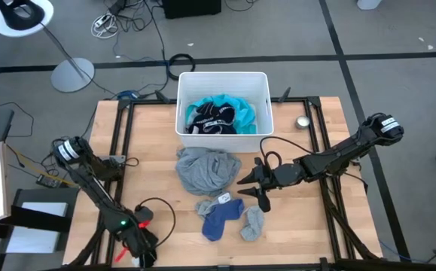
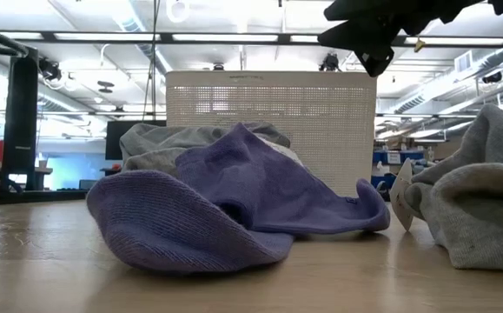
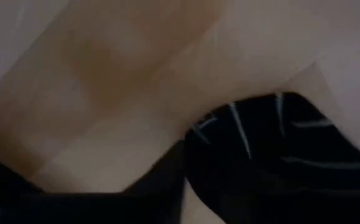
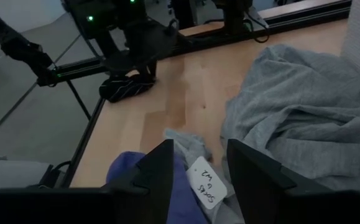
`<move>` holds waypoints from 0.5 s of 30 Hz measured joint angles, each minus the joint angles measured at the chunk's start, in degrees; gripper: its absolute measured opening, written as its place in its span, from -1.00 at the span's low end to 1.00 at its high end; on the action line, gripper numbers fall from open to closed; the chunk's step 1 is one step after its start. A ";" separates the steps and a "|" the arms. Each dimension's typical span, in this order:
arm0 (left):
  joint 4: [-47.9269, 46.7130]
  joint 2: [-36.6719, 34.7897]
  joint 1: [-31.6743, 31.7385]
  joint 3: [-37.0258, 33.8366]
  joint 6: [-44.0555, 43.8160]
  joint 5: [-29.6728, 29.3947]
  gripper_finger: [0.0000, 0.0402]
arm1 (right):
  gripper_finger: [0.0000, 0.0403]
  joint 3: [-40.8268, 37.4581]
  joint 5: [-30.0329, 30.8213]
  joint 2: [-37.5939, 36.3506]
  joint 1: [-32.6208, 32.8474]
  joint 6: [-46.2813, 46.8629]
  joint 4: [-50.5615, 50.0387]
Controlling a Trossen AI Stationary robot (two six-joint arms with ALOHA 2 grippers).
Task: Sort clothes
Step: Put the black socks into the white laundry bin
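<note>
The white bin (image 1: 223,74) stands at the table's far middle and holds the turquoise piece (image 1: 240,108) and the black-navy piece (image 1: 211,119). The grey shirt (image 1: 206,169) lies crumpled on the table in front of the bin. A blue sock (image 1: 221,217) with a white tag (image 4: 206,186) and a grey sock (image 1: 253,223) lie nearer the front edge. My right gripper (image 1: 251,187) is open and empty, above the table just right of the shirt and over the socks. My left gripper (image 1: 144,252) is at the near left corner, by a dark striped piece (image 4: 127,87).
A small round metal object (image 1: 303,121) lies on the table right of the bin. Black frame rails (image 1: 120,150) run along the table's left and right sides. Bare wood shows left of the shirt (image 1: 150,173). Cables and a lamp stand are on the floor beyond.
</note>
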 joint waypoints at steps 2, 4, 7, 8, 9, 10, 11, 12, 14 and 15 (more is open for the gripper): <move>-0.90 0.16 0.27 0.80 2.20 -0.15 -0.87 | -0.25 -0.01 -0.06 0.00 -0.02 -0.06 -0.04; -4.50 -1.52 0.48 2.61 2.75 -3.90 -0.94 | -0.25 0.01 0.01 0.00 -0.06 -0.06 -0.02; -13.34 -5.16 1.72 6.17 4.25 -8.85 -0.98 | -0.26 0.01 -0.08 0.00 -0.31 -0.08 -0.03; -16.50 -6.42 2.24 7.45 5.06 -10.94 -0.98 | -0.26 0.01 -0.06 0.03 -0.37 -0.08 -0.04; -19.81 -8.04 2.91 8.92 5.96 -13.44 -0.99 | -0.26 0.01 0.09 0.11 -0.48 -0.08 -0.04; -22.76 -9.71 3.76 10.79 7.28 -16.24 -0.99 | -0.27 0.01 0.09 0.15 -0.62 -0.10 -0.10; -25.12 -11.23 4.86 12.62 8.88 -19.04 -0.99 | -0.27 0.01 0.06 0.15 -0.74 -0.10 -0.22; -27.56 -12.58 5.98 14.27 10.71 -21.85 -0.99 | -0.27 0.01 0.04 0.15 -0.75 -0.10 -0.32; -32.91 -14.47 8.89 17.85 15.87 -25.88 -0.99 | -0.27 0.01 0.14 0.15 -1.17 -0.06 -0.66; -35.07 -15.17 10.88 20.31 19.12 -27.60 -0.99 | -0.27 0.01 0.19 0.15 -1.33 -0.07 -0.72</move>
